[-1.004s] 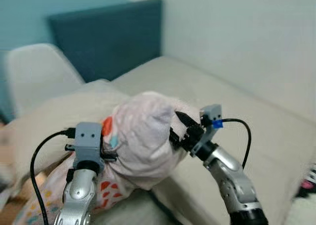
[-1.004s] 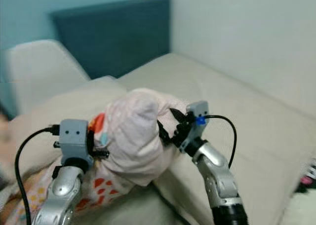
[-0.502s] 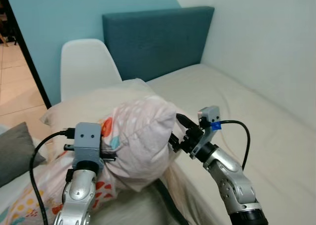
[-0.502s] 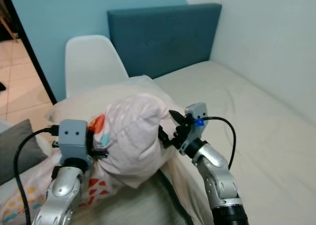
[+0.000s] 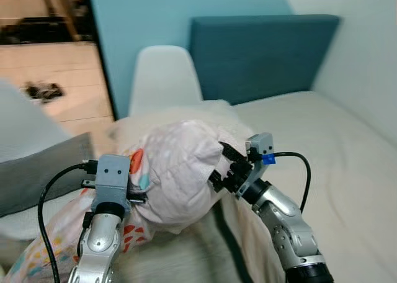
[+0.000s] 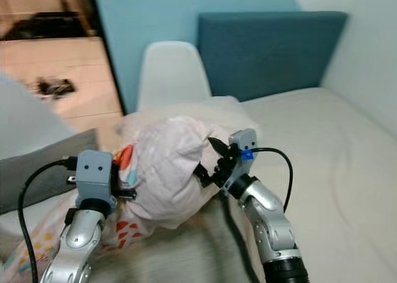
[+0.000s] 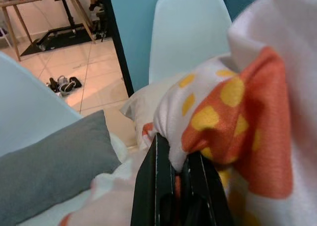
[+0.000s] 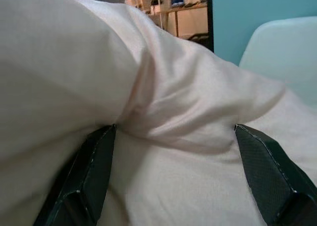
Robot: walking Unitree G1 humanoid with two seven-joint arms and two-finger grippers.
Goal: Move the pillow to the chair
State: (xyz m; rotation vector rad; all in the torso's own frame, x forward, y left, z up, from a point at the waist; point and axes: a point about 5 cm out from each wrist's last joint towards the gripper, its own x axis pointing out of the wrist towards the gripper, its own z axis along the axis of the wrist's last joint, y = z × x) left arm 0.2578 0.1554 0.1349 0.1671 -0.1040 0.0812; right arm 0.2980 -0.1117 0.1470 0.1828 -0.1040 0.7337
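A pale pink pillow (image 5: 177,171) with orange and yellow dots hangs above the bed between my two grippers. My left gripper (image 5: 133,193) is shut on a fold of its dotted cloth (image 7: 218,122), the two black fingers (image 7: 153,186) close together. On the pillow's other side, my right gripper (image 5: 218,165) is closed on a thick wad of the soft cloth, its fingers (image 8: 89,171) held apart by it. The white chair (image 5: 162,78) stands beyond the pillow, beside the bed's head.
A teal headboard (image 5: 260,53) and a cream bed (image 5: 335,165) lie to the right. A cream pillow (image 5: 208,112) rests under the held one. A grey cushion (image 5: 43,171) lies at the left. A tiled floor (image 5: 56,66) lies beyond a doorway, with a teal wall behind the chair.
The view has swung left: chair and headboard sit further right in the picture, and the doorway floor and grey cushion have come into sight. Both grippers keep the same hold on the pillow.
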